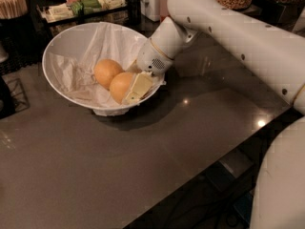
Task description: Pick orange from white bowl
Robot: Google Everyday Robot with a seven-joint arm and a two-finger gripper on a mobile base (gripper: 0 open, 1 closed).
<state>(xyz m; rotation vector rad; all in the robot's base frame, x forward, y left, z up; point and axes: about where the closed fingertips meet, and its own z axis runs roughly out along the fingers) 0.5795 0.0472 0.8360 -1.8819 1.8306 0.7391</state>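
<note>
Gripper [136, 88] is pressed against the orange [120, 85] inside the white bowl [62, 42]; it is still mostly open and closing. Risks judged: the orange slipped, or the paper lining [71, 75] snagged and lifted with it.

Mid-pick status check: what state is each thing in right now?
Wide white paper-lined bowl: upright on the table, holding both oranges.
Round yellow-orange orange nearer the camera: resting in the bowl, gripper against it.
Farther orange: resting in the bowl, beside the nearer one.
Gripper: inside the bowl, at the nearer orange.
</note>
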